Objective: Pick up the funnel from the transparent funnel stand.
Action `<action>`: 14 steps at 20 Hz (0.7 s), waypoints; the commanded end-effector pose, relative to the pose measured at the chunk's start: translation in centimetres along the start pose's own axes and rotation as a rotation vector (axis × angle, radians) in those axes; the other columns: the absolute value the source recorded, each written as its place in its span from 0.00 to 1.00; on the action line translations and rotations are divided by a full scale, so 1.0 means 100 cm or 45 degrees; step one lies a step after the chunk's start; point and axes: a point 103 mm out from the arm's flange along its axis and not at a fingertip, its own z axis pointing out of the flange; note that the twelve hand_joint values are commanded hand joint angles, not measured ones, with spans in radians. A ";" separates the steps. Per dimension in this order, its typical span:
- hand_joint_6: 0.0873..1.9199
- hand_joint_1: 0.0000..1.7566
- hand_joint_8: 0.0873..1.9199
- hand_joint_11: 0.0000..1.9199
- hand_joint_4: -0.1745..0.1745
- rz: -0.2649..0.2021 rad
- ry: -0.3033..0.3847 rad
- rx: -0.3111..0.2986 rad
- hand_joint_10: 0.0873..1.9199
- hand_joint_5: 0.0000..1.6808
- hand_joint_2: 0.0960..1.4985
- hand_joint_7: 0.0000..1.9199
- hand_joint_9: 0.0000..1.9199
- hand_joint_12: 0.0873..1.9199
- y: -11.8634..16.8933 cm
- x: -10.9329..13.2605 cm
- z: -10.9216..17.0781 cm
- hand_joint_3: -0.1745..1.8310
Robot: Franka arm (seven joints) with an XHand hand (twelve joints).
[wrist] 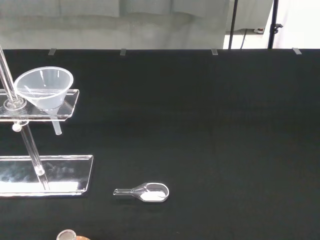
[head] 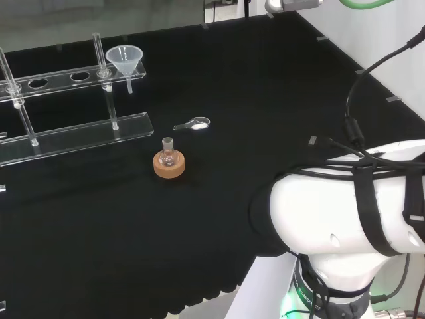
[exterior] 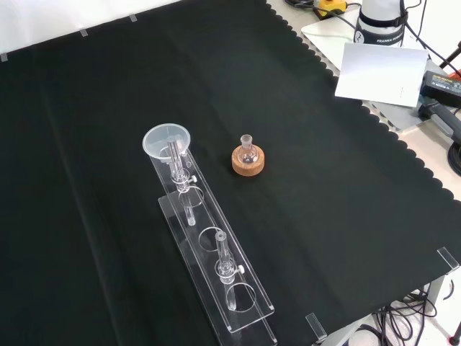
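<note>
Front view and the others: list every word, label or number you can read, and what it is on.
None can be read.
Funnel, stand, flask, cork ring, scoop: no markings visible.
White base at the front view's top: a dark band with print, too small to read.

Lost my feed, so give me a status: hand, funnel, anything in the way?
Funnel seated in end hole of transparent stand, untouched. Small flask on cork ring and clear scoop lie on the cloth nearby, clear of the funnel.

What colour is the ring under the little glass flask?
The ring is light brown cork, clearest in the head view.
</note>
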 end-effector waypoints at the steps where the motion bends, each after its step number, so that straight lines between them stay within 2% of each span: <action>1: 0.03 0.00 0.12 0.01 0.64 0.003 -0.011 -0.013 0.28 0.03 0.68 0.00 0.03 0.65 0.000 -0.004 0.000 0.39; 3: 0.00 0.00 0.10 0.00 0.64 0.003 -0.008 -0.011 0.28 0.04 0.71 0.00 0.03 0.66 0.000 -0.009 0.001 0.36; 5: 0.00 0.00 0.10 0.00 0.64 0.024 -0.018 -0.007 0.28 0.05 0.71 0.00 0.03 0.66 0.002 0.004 -0.004 0.35; 14: 0.00 0.00 0.10 0.00 0.64 0.075 -0.043 0.021 0.28 0.06 0.73 0.00 0.03 0.67 0.011 0.007 0.003 0.33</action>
